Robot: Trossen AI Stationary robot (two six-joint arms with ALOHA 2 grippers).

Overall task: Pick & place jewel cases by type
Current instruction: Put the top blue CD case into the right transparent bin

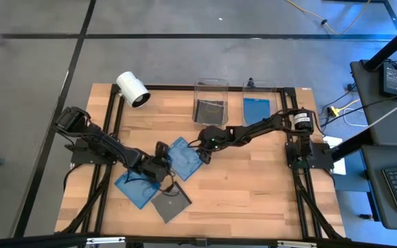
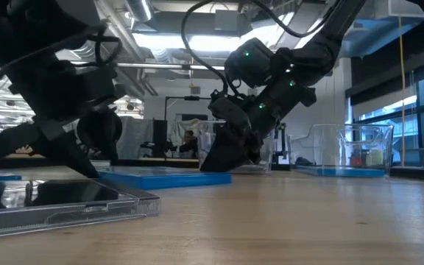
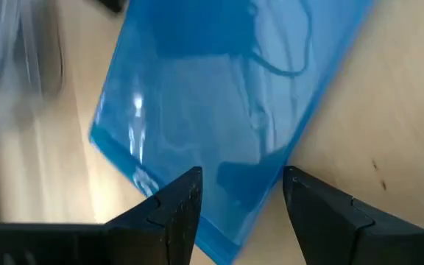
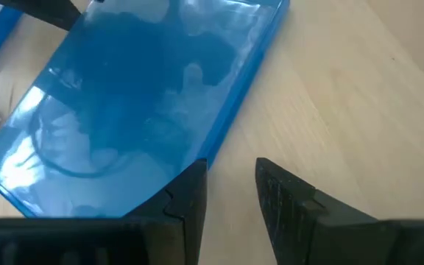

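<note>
The wooden desk point(image 1: 253, 186) carries two clear bins at its far edge. From above, three jewel cases lie loose between both arms. Low down, the dark grey case point(image 2: 57, 200) lies flat. The left gripper point(image 3: 238, 210) straddles a blue case's point(image 3: 219, 110) corner, fingers released. The right gripper point(image 4: 230, 195) fingers part beside the same blue case point(image 4: 138, 96), likely lining up a grab.
</note>
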